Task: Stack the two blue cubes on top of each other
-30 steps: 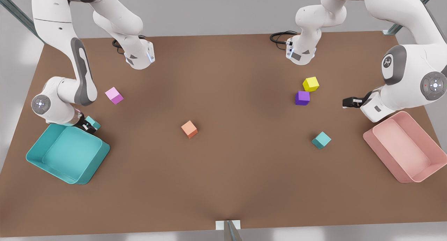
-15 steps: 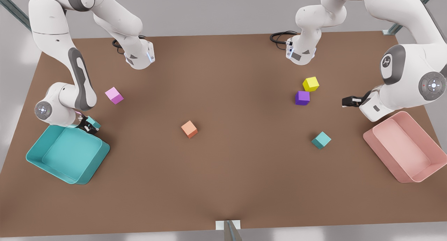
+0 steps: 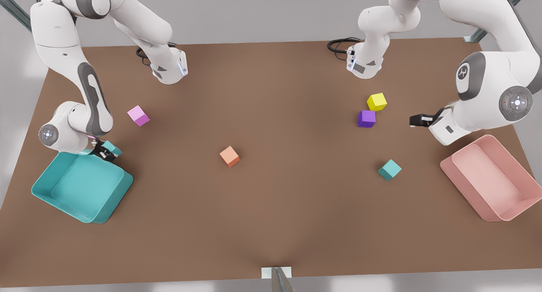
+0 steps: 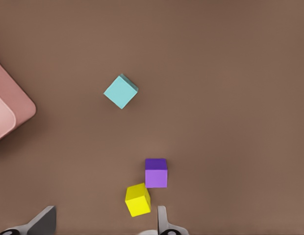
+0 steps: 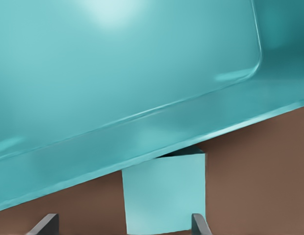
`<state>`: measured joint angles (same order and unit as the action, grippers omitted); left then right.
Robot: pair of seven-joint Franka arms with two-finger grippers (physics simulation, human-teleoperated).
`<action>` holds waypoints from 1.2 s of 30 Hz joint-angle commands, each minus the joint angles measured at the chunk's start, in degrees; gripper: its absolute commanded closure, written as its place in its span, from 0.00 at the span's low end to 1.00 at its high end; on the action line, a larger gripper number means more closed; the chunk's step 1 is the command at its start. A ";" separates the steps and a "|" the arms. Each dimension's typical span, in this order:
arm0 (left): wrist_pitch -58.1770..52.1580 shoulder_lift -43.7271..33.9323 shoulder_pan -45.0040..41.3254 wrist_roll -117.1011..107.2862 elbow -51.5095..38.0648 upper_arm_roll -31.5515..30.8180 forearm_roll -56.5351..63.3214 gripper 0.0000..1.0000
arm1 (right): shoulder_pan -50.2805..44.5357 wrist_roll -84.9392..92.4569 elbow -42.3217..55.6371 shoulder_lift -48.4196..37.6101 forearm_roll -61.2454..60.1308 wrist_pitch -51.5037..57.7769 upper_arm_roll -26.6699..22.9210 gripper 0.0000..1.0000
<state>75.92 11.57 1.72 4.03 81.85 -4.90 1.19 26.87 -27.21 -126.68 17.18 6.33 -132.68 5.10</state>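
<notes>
Over at the front view's left, the right gripper (image 3: 106,152) hangs low beside the rim of the teal bin (image 3: 63,199), with one blue cube (image 3: 112,147) just beside and below its jaws. From its wrist camera the jaws stand open, the right-hand one overlapping that cube's right edge, with brown worktop showing only in the left gap, so I'd call it not yet bracketed. The cube sits on the worktop (image 3: 271,207) hard against the bin wall (image 5: 142,112).

It looks a plain, stiff, matte block, probably light, with nothing about it that would crush or slip. The two free side faces look the place to take it, pinched square and about mid-height. The face toward the bin is boxed in, so there is little room on that side, and a finger could catch the rim.

Moving across: a pink cube (image 3: 138,115), then an orange cube (image 3: 229,156) near the middle, both well clear.

Toward the front view's right, a purple cube (image 3: 366,118) and a yellow cube (image 3: 377,102) sit just beside each other. Below them the second blue cube (image 3: 390,169) lies alone in open space, turned cornerwise to the worktop's edge, easy to reach from any side.

Farthest right, the left gripper (image 3: 417,120) waits above the worktop near the pink bin (image 3: 461,177), jaws apart and empty.
</notes>
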 commanded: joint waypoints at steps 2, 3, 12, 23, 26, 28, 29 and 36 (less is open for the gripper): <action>-0.94 -0.32 -0.58 -1.75 -0.03 -0.02 -0.05 0.00 | 0.99 7.87 -0.06 0.05 -0.09 -0.21 0.00 0.00; -1.47 -0.32 -0.58 -1.75 -0.03 -0.11 0.04 0.00 | 1.43 8.13 -0.14 0.05 -0.09 -0.21 0.00 0.00; -1.47 -0.32 -0.58 -1.75 -0.03 -0.11 0.04 0.00 | 1.52 8.14 -1.81 -0.39 -0.97 -0.13 0.09 0.00; -1.74 -0.32 -0.32 -1.75 0.06 -0.02 0.04 0.00 | 2.49 8.49 -1.29 1.01 -0.97 -0.65 0.00 0.00; -2.53 -0.32 -0.40 -1.75 0.06 -0.02 0.04 0.00 | 2.58 8.49 -1.29 1.45 -1.41 -1.18 0.00 0.00; -2.53 -0.32 -0.40 -1.75 0.06 -0.02 0.04 0.00 | 3.37 8.75 -1.29 2.24 -1.41 -1.80 0.00 0.00; -2.61 -0.32 -0.40 -1.75 0.06 -0.02 0.04 0.00 | 3.72 8.93 -1.29 2.68 -1.32 -1.88 0.09 0.00; -2.61 -1.20 -0.58 -1.75 0.06 -0.20 0.13 0.00 | 3.89 9.19 -1.02 4.62 -1.41 -3.20 0.09 0.01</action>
<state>73.47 10.57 1.22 2.51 81.94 -5.05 1.28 30.76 -19.98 -127.75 21.68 5.04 -135.04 5.18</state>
